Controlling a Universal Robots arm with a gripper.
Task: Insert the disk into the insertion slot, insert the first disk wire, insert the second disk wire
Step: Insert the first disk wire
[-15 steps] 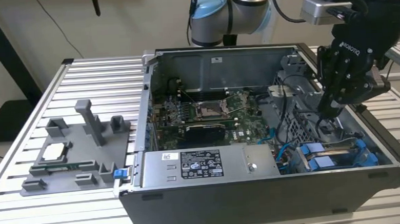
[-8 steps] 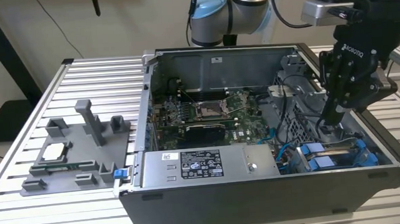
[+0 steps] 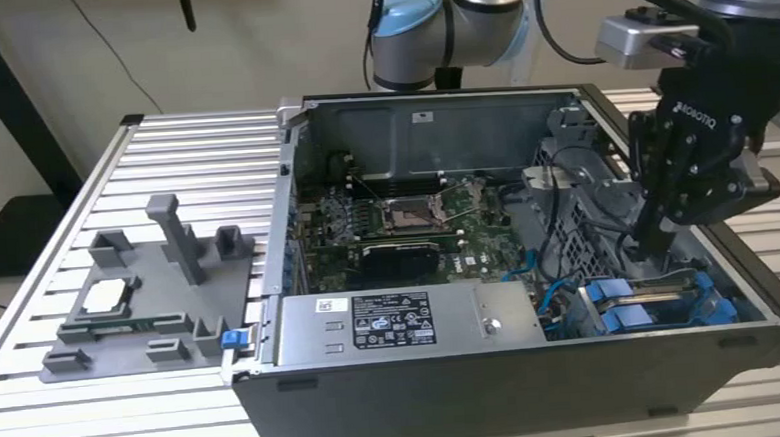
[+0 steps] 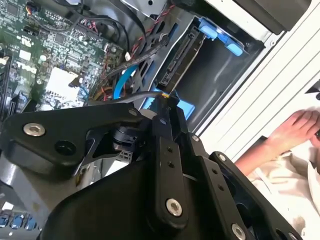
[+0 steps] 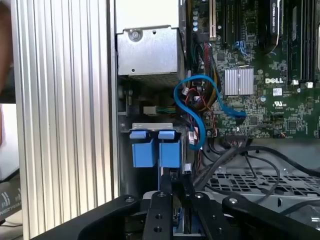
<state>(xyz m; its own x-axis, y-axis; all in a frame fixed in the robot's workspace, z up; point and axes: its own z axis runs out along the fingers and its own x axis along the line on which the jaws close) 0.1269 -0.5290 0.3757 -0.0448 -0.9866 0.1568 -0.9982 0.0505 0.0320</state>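
The end effector [image 4: 167, 102] is lowered into the front corner of the open computer case [image 3: 506, 393], on the exterior view's right. In the second wrist view its fingers [image 4: 162, 150] stand close together and appear clamped on the plug end of a dark disk wire [image 4: 142, 94], which leads in from the motherboard [image 5: 260, 60] side.

Just beyond the fingertips lies the disk [image 4: 181, 57]. It already sits inside the insertion slot [image 4: 217, 72], with the blue carrier tabs [image 5: 143, 152] at the slot mouth. The first step is therefore judged complete.

The step in hand is judged to be the insertion of a disk wire. Whether it is the first or the second wire cannot be told, and no seated plug is visible on the disk.

Completing this step calls for the plug to be squared to the connector edge of the disk and pushed straight in. The loose blue data cable [image 5: 192, 100] loops near this path. The case rests on the slatted bench [image 3: 159, 150].
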